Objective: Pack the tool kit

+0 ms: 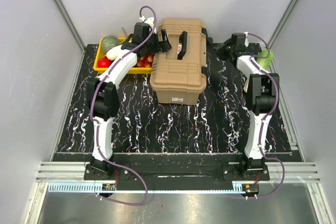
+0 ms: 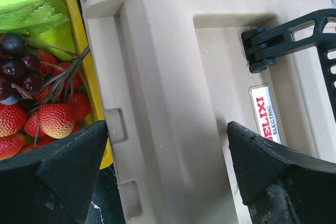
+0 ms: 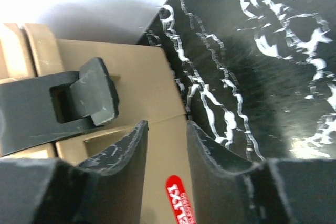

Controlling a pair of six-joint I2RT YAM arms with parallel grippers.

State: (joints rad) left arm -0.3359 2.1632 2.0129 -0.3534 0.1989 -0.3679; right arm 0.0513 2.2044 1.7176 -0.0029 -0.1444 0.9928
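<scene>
Two arms are working at one box. From above, the toolbox (image 1: 178,72) is sitting lid-up on the mat (image 1: 173,124), with the crate (image 1: 97,64) just beside its left wall. The left gripper (image 1: 159,40) is hovering over the box's back-left top, near the handle (image 1: 182,44); the right gripper (image 1: 223,51) is hanging off its back-right side.

Left wrist: the fingers (image 2: 68,171) are spread wide and grasping nothing, straddling a raised rib of the lid – strawberries (image 2: 55,119) are showing just left of the box.

Right wrist: the fingers (image 3: 126,156) are standing narrowly apart over the box's edge, right of the black latch (image 3: 79,103). Whether they are pinching that edge I cannot tell.

No hand tools are showing in any view.

Risks, as I judge them: a pull on the latch side with the left jaw unclamped could be sliding the whole box toward the crate, and so shallow a bite could be slipping off the smooth plastic.
</scene>
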